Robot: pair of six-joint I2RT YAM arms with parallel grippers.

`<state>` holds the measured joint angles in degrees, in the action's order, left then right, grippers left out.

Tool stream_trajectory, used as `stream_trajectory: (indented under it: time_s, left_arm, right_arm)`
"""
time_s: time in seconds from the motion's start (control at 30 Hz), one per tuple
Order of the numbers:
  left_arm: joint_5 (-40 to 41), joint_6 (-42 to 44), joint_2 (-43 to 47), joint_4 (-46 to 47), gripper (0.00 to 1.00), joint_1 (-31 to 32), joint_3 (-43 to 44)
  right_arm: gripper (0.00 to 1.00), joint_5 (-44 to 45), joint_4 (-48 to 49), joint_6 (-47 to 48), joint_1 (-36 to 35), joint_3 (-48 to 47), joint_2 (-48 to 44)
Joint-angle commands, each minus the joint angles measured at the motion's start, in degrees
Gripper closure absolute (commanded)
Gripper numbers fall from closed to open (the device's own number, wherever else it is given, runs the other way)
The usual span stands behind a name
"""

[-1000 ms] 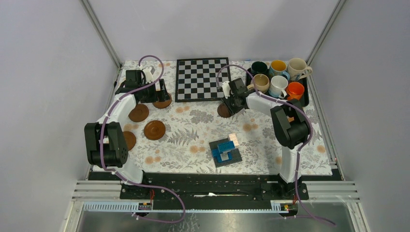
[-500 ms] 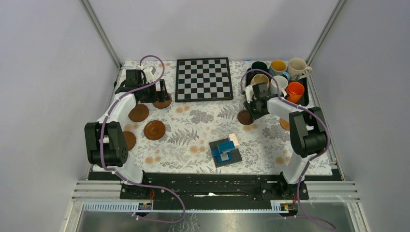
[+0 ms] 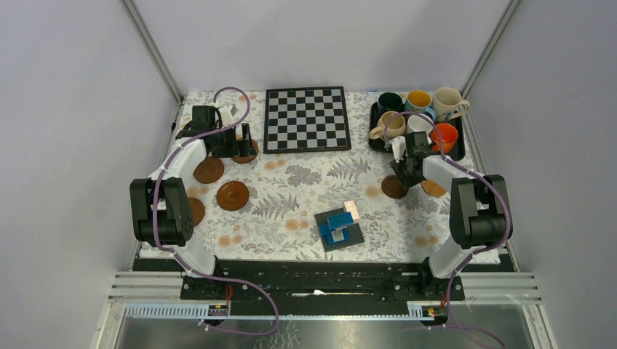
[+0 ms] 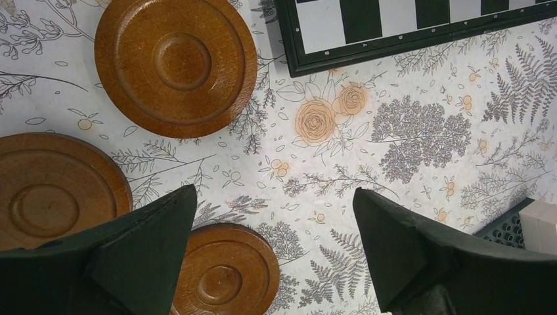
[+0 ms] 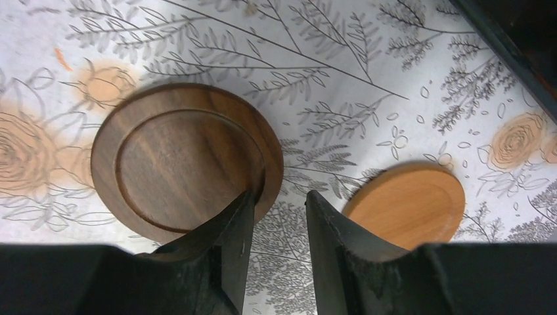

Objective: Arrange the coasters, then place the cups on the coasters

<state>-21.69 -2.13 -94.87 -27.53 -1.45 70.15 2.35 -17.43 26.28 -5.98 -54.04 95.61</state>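
Both pairs of fingers tell different stories. The right fingers [image 5: 226, 256] are narrowed onto the rim of the dark coaster [image 5: 177, 157], one finger inside the raised edge and one outside, so they look to be gripping it. Whether it is lifted or rests on the table [image 5: 368, 79] I cannot tell. The left fingers [image 4: 151, 243] are spread wide with nothing between them, hanging above the floral cloth at the far left.

The work looks early, in the coaster-arranging step. The dark coaster sits right of centre, near the tray [image 3: 460, 147], with a pale coaster [image 5: 404, 203] just beside it and apart from it. Four more coasters [image 3: 233, 195] lie in a loose cluster on the left, not in a tidy row. No coaster carries a cup. The orange cup [image 3: 444, 136], green cup [image 3: 391, 102], blue cup [image 3: 419, 99], cream cup [image 3: 447, 102] and beige cup [image 3: 393, 125] all stand in the tray; the white one is partly hidden behind the right arm. So every cup placement is left to do.

The coasters are round turned wood: the left ones warm brown with concentric rings, the dark one straight-grained with a flat sunken centre, the pale one smooth. The cups are glossy, handled ceramic. The cloth is matte, printed with ferns and roses.
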Motion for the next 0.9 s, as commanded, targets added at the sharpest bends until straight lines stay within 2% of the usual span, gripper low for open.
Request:
stream_trajectory:
  time_s: [0.0, 0.37, 0.7, 0.87]
  left_arm:
    - [1.4, 1.0, 0.3, 0.6, 0.01, -0.3, 2.0]
    - [4.7, 1.7, -0.8, -0.9, 0.01, -2.1, 1.7]
    - [5.2, 19.9, 3.5, -9.2, 0.02, -6.3, -4.3]
    - [8.7, 24.6, 6.6, -9.6, 0.05, -7.5, -10.0]
  right_arm:
    - [0.58, 3.5, -4.3, 4.0, 2.6, 2.5, 0.0]
    - [0.58, 3.9, -4.3, 4.6, 3.9, -0.4, 0.6]
    - [0.51, -0.7, -7.5, 4.0, 3.8, -7.0, -1.9]
    - [0.49, -4.9, -9.6, 2.4, 3.5, -11.9, -1.5]
